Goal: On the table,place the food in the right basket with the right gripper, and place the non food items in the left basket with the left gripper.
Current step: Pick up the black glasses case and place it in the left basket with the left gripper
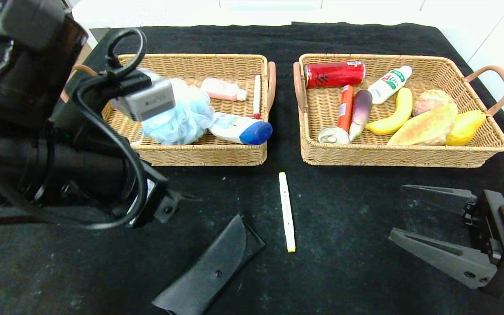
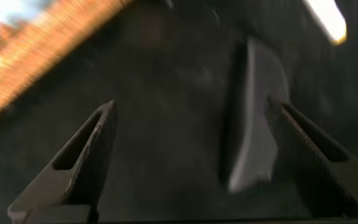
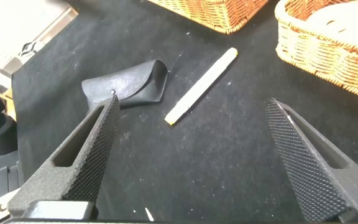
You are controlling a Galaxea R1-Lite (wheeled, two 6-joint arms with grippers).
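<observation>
Both grippers (jaws apart) low

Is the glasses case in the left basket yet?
No. The glasses case lies on the table, outside the left basket, beside the marker.

You've got a matt black cloth table [image 1: 344, 245] with pale specks, and both the left basket [image 1: 199, 153] and right basket [image 1: 392, 155] are rough woven wicker. The glasses case [image 1: 210, 269] looks like smooth, faintly shiny leather; the marker [image 1: 286, 211] is smooth white plastic. Right gripper [image 3: 191, 155] fingers [image 3: 297, 158] are matt black, with knurled inner faces.
</observation>
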